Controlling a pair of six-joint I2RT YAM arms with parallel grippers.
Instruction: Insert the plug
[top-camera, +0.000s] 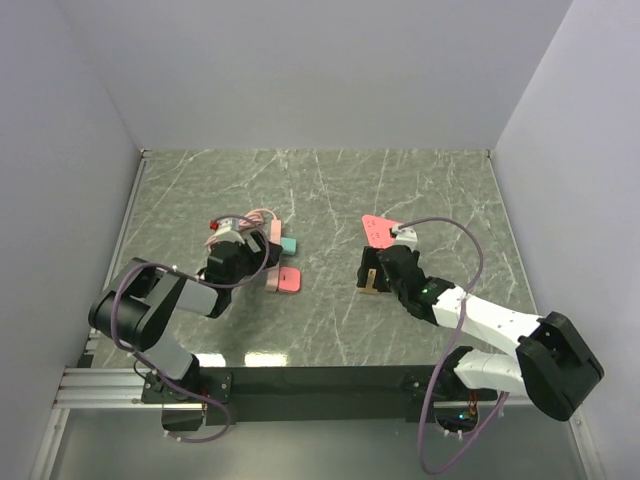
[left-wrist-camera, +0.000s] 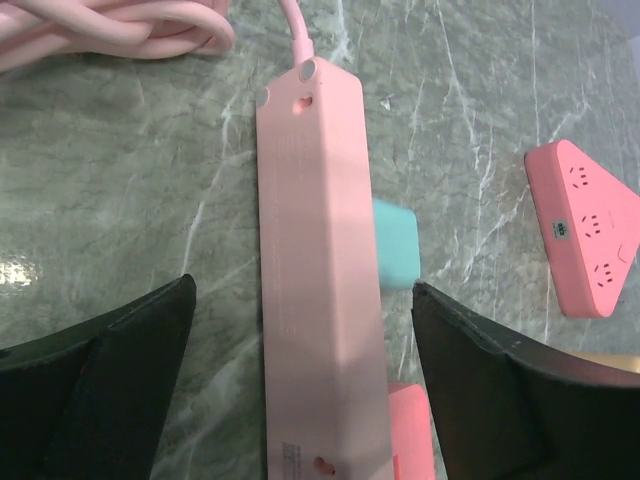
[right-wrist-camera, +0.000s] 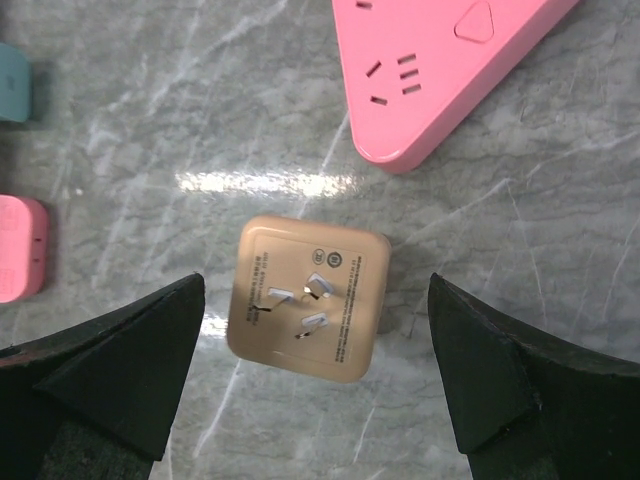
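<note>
So the beige plug (right-wrist-camera: 307, 297) is lying flat on the worktop with its three pins pointing up. It's just near of the pink triangular socket block (right-wrist-camera: 440, 70), close but not touching. The right arm (top-camera: 470, 315) has its jaws wide apart, one on each side of the plug, and nothing is gripped yet. Over on the left, the left arm (top-camera: 150, 310) also has its jaws apart, straddling the pink power strip (left-wrist-camera: 315, 270) with clear gaps on both sides. That strip already has a teal plug (left-wrist-camera: 395, 245) sticking out of its right side.

What I'd worry about:
- The plug is pins-up, so it needs turning before it meets any slots. A shallow pinch on those smooth rounded sides could let it twist or pop out.
- The triangular block sits loose, so a push with nothing bracing it probably just shoves it away.
- If the pins come in slightly rotated, they'll jam on the face.
</note>
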